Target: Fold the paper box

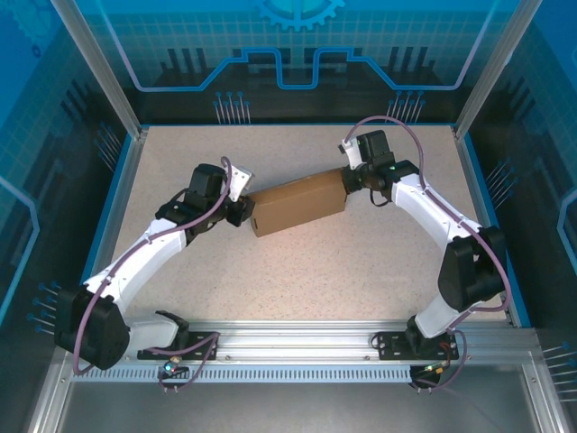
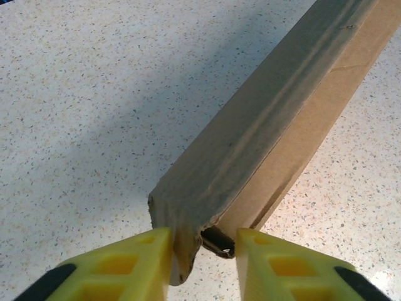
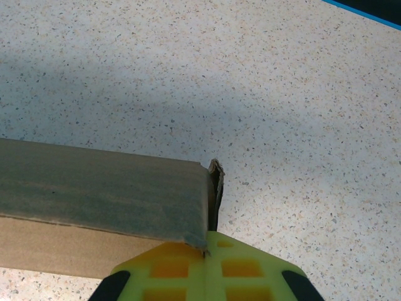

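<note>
Already done: the paper box [image 1: 297, 206] looks closed into a shallow rectangular block with the lid down.
Left to do: judging by the raised, crumpled end flaps, both ends need tucking home.
Box place: middle of the table [image 1: 325, 280], slanting from near-left to far-right.
Left gripper [image 2: 203, 241]: at the box's near-left end, fingers narrowly parted astride the end wall; I cannot tell whether they pinch it.
Right gripper [image 3: 207, 251]: at the far-right corner, fingers closed together, tips touching the end flap.

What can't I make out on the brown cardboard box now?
Top view: both ends of the brown cardboard box, hidden by the left gripper and right gripper.
Left wrist view: whether the yellow fingers clamp the box, cut off by the bottom edge.
Right wrist view: the flap, partly behind right fingers.
</note>
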Tool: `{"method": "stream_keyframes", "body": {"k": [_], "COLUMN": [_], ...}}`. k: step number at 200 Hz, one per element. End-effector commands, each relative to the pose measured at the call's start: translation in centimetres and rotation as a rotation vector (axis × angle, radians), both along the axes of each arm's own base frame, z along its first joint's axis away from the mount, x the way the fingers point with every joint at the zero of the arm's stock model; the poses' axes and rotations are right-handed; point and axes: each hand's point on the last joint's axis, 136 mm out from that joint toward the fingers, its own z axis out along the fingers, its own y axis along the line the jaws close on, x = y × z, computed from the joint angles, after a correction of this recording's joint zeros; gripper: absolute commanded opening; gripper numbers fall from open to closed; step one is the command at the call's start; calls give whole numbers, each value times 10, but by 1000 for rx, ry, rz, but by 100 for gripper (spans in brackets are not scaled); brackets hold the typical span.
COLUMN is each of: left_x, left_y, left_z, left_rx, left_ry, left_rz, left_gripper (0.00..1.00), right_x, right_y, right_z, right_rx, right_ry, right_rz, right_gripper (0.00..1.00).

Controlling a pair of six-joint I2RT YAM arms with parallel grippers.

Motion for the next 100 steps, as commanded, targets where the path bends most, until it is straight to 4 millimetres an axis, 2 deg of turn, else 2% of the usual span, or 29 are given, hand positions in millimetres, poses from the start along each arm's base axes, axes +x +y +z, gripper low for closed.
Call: {"method": "stream_keyframes", "body": {"k": [1,60,100], "left_x": [4,12,10], "left_y": [5,11,2], "left_z": [2,-3,12], "left_rx": [32,64,-32], "left_ry": [-6,-4,28], "left_rz": [19,58,82], "left_gripper": [28,15,10], "right_x": [-8,-9,-12], "right_y": [3,1,1], "right_z": [5,3,1], "right_rx": [-6,-5,-8], "right_ry": [15,18,9], "right_rz": [8,1,-16], "right_gripper": [3,2,2]}}
